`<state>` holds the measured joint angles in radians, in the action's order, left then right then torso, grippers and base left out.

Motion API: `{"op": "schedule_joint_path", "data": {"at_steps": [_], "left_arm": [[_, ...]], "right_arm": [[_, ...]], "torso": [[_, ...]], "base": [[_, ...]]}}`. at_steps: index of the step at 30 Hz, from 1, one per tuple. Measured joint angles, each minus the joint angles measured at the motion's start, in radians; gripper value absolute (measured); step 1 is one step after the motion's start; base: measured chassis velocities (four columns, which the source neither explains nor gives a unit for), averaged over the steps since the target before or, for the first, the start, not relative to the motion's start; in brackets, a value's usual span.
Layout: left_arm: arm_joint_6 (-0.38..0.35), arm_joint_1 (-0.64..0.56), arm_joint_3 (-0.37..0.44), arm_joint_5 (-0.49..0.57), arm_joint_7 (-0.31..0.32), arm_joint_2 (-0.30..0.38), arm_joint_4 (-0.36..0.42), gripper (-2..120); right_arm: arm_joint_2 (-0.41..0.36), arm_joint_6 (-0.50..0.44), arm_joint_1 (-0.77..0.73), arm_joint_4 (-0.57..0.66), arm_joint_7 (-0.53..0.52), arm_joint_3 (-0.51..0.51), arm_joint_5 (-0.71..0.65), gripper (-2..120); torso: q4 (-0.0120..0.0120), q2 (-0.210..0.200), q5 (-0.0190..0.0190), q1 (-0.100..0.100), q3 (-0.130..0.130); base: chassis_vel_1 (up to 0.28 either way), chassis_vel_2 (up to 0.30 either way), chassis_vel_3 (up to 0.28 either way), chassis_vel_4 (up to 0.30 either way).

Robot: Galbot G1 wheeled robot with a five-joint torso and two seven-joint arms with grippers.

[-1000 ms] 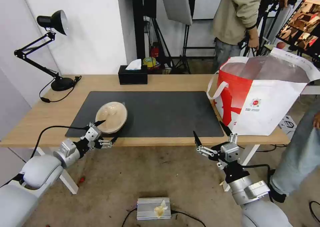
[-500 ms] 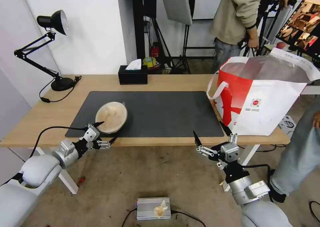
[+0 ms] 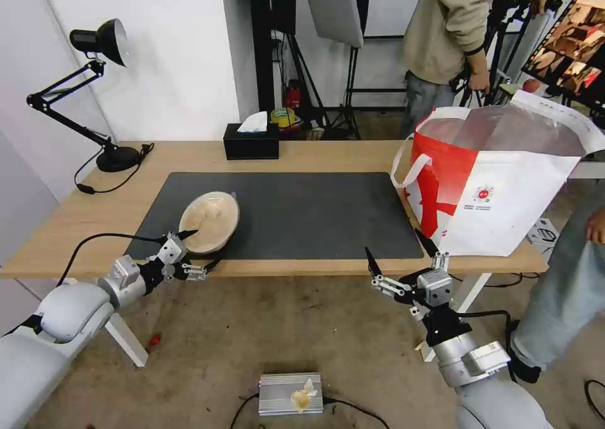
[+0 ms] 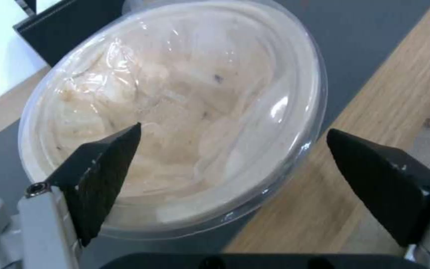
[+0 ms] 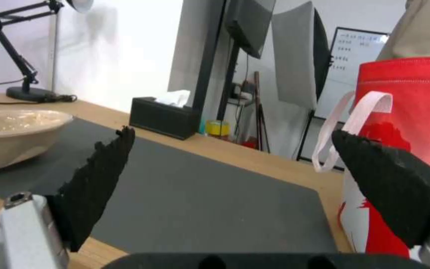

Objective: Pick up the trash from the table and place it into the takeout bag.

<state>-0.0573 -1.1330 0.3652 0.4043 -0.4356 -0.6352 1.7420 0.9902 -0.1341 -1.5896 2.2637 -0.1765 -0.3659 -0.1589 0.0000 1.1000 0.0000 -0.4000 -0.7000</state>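
Tan bowl (image 3: 209, 220) before left end effector (image 3: 202, 247)

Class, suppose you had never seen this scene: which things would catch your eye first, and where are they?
First, the takeout bag, big, white and red, standing open at the table's right end. Next, the tan shallow bowl on the mat's front left corner, with the open left claw just before its near rim. The open right claw hangs in front of the table's front edge, above table height.

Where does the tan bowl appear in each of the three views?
Head view: tan bowl on the mat's near-left part, before the left gripper.
Left wrist view: bowl large, between the open jaws.
Right wrist view: bowl at the picture's edge.
Shared landmark: dark grey mat.
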Motion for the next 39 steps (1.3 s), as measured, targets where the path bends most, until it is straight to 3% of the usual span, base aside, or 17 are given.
{"op": "schedule_joint_path", "data": {"at_steps": [13,29,39], "left_arm": [[-0.004,0.080,-0.080,0.014,-0.010,0.020,-0.043,100],[-0.004,0.117,-0.108,0.014,-0.003,0.018,-0.075,100],[-0.003,0.122,-0.108,0.014,-0.002,0.014,-0.079,66]], "right_arm": [[0.000,0.000,0.000,0.000,0.000,0.000,0.000,100],[0.000,0.000,0.000,0.000,0.000,0.000,0.000,100],[0.000,0.000,0.000,0.000,0.000,0.000,0.000,100]], "torso": [[0.0000,0.000,0.0000,0.000,0.000],[0.0000,0.000,0.0000,0.000,0.000],[0.0000,0.000,0.0000,0.000,0.000]], "base": [[0.000,0.000,0.000,0.000],[0.000,0.000,0.000,0.000],[0.000,0.000,0.000,0.000]]}}
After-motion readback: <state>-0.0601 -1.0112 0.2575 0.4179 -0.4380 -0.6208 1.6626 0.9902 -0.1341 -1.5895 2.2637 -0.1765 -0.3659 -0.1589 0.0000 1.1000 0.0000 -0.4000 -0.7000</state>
